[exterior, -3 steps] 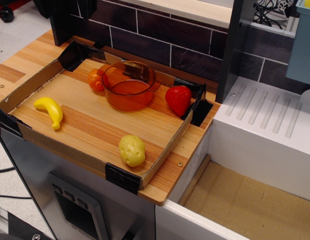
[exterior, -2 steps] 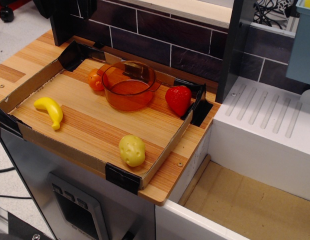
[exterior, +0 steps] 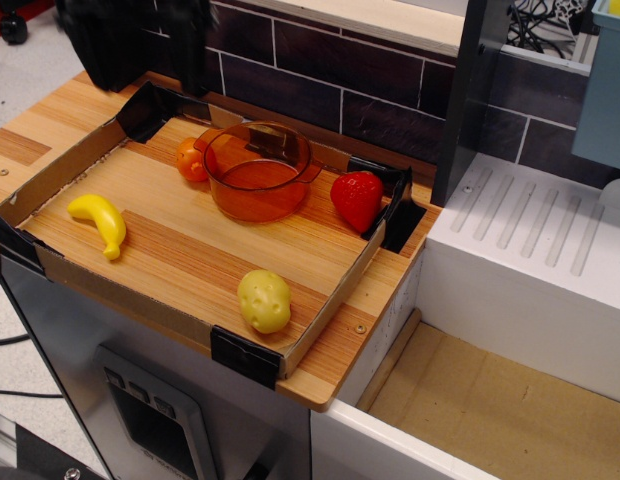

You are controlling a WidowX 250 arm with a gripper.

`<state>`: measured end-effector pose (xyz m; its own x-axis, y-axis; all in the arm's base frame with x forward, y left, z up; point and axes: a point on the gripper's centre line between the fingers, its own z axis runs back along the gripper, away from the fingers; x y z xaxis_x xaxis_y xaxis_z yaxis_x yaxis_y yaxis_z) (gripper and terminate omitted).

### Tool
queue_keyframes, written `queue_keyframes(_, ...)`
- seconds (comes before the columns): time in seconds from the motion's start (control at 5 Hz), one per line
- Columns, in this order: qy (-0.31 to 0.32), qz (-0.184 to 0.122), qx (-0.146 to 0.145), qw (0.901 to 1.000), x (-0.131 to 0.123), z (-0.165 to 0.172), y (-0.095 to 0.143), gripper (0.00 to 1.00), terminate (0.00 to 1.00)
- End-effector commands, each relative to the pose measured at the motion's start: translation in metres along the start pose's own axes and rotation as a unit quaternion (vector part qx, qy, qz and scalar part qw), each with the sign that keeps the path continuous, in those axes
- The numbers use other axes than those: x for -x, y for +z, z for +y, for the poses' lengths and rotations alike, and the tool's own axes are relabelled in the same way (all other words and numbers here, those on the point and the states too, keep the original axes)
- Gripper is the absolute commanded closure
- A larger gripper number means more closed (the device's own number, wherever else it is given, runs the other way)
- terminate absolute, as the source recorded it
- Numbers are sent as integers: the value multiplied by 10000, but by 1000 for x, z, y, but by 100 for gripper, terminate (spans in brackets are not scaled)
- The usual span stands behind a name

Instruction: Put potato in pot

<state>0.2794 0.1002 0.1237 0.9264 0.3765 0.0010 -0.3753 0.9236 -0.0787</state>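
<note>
The potato [exterior: 264, 300], pale yellow-green and lumpy, lies near the front right corner of the wooden tray [exterior: 180, 260]. The pot [exterior: 257, 170], translucent orange-brown and empty, stands upright at the back middle of the tray. My gripper [exterior: 135, 40] is a dark, blurred shape at the top left, above the tray's back left corner. It is far from the potato and well left of the pot. Its jaws are too blurred to make out.
A yellow banana [exterior: 101, 221] lies at the tray's left. A small orange fruit [exterior: 191, 160] touches the pot's left side. A red strawberry [exterior: 357, 199] stands right of the pot. A brick wall [exterior: 350, 80] backs the tray, and a white sink [exterior: 530, 250] is at the right.
The dark gripper shape at the top left has grown wider and blurred, showing it is moving. The potato, pot and other toys have not moved.
</note>
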Motion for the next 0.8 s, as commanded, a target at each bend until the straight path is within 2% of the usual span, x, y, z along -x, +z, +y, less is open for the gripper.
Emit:
queue_keyframes(0.0, 1145, -87, 512, 9921, 27, -31, -5, 0, 0)
queue_keyframes(0.2, 1171, -209, 335, 9923, 43, -47, -21, 0, 0)
queue_keyframes(0.4, 1163, -33, 118, 9931, 53, -52, -45, 0, 0)
queue_keyframes(0.6, 1064, -33, -44, 9943, 55, -56, -58, 0, 0)
